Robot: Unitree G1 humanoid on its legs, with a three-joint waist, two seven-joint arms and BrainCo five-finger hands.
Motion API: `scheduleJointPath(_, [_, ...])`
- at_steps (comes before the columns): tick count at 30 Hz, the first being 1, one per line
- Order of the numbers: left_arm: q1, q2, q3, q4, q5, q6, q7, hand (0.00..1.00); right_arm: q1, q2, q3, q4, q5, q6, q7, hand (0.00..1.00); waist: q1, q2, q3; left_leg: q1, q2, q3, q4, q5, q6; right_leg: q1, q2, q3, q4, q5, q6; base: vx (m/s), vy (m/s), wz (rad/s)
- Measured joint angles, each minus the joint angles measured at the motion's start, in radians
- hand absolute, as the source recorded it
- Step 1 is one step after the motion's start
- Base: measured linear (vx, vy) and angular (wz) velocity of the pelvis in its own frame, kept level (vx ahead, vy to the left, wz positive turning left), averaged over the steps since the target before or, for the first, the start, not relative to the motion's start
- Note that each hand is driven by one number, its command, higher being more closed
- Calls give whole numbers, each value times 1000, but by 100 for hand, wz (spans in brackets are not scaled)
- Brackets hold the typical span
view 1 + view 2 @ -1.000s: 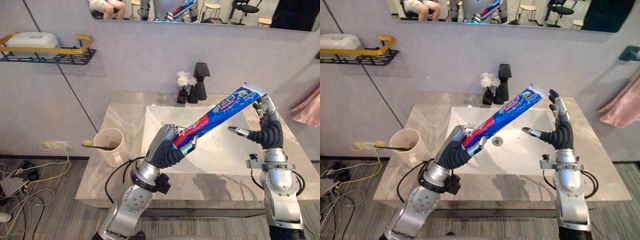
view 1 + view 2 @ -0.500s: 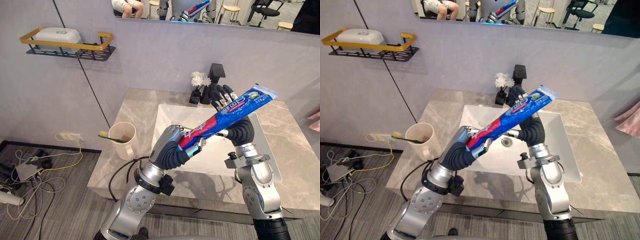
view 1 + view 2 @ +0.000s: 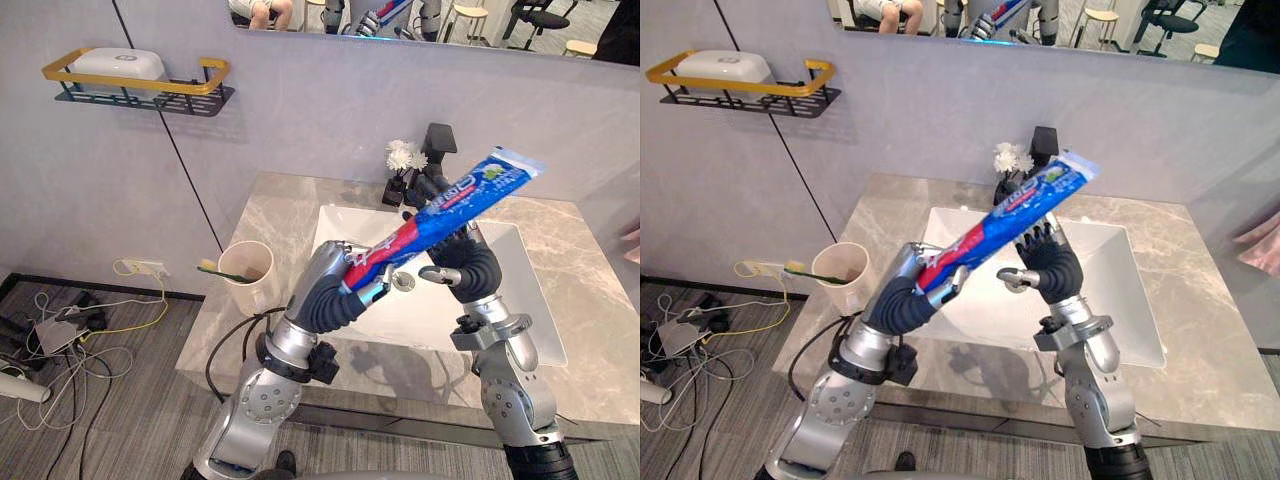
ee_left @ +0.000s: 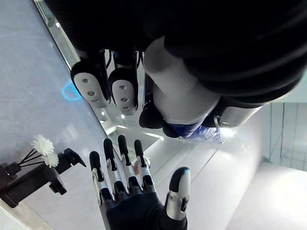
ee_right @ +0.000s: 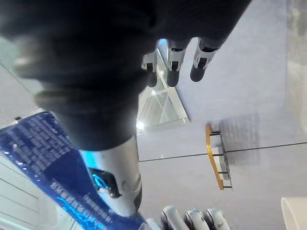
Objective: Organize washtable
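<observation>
**toothpaste tube held up over the basin, right hand open behind it**

the left hand (image 3: 345, 290) has its fingers curled tight round the lower end of the toothpaste tube (image 3: 450, 205). the tube is long, flat and glossy, blue along most of its length with a red band near the grip and a crimped, squared-off top. it slants upward, away from the robot and to its right, above the white rectangular basin (image 3: 440, 322).

the right hand (image 3: 472, 262) stands upright just past the left one. its fingers are straight and spread and its thumb is held out to the side, with nothing in its grasp. the fingers rise behind the middle of the tube, but whether they touch it cannot be told.

the basin is set in a grey-veined stone counter (image 3: 265, 215) with a smooth, polished face. a matt beige cup (image 3: 245, 277) stands on the counter to the robot's left of the basin, with a green-handled toothbrush (image 3: 215, 269) lying across its rim. at the back are an angular black faucet (image 3: 437, 145) and some white flowers (image 3: 404, 156) in a small dark holder. on the wall hangs a black wire shelf (image 3: 150, 98) with a yellow rail, bearing a rounded white box (image 3: 120, 64).

a second ago the right hand was out by the tube's crimped end, clear of it. since then it has moved in towards the left hand and now sits by the tube's middle. the left hand's grip and the tube's slant look unchanged.
</observation>
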Motion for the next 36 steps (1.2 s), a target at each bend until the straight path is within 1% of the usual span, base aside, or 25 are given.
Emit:
scheduleJointPath(6, [37, -1, 26, -38, -6, 0, 25, 100, 14, 29, 8, -2, 3, 8, 2, 0, 2, 0, 0, 13, 2, 11, -10, 0, 0, 1, 0, 11, 0, 1, 1, -15, -3, -5])
scheduleJointPath(9, [37, -1, 26, -38, -6, 0, 26, 100, 14, 36, 30, -19, 28, 10, 3, 0, 2, -2, -1, 13, 2, 14, -12, 0, 0, 0, 0, 14, 0, 1, 1, -6, -1, -3])
scheduleJointPath(16, [37, -4, 26, -37, -24, 0, 30, 100, 7, 69, 52, -22, 160, 11, -6, 0, 2, -5, -3, 13, 1, 17, -13, 0, 0, -1, 0, 15, -2, 1, 1, 0, 0, 0])
scheduleJointPath(23, [38, -4, 24, -18, -40, 0, 35, 100, -17, 88, 117, -50, 236, 12, -11, 0, 5, -5, -3, 13, 2, 17, -14, 0, 0, -1, 0, 15, -2, 1, 2, 0, 0, 0])
scheduleJointPath(27, [49, -4, 23, 0, -57, 2, 35, 100, -44, 96, 128, -60, 244, 15, -25, 0, 3, -6, -3, 13, 2, 18, -14, 0, 0, -1, 0, 16, -2, 1, 2, 0, 0, 0])
scheduleJointPath(36, [75, -10, 24, 4, -88, 3, 34, 100, -49, 122, 142, -59, 244, 20, -27, 0, 5, -6, -3, 14, 2, 18, -15, 0, 0, -1, 0, 16, -2, 1, 2, 0, 0, 0])
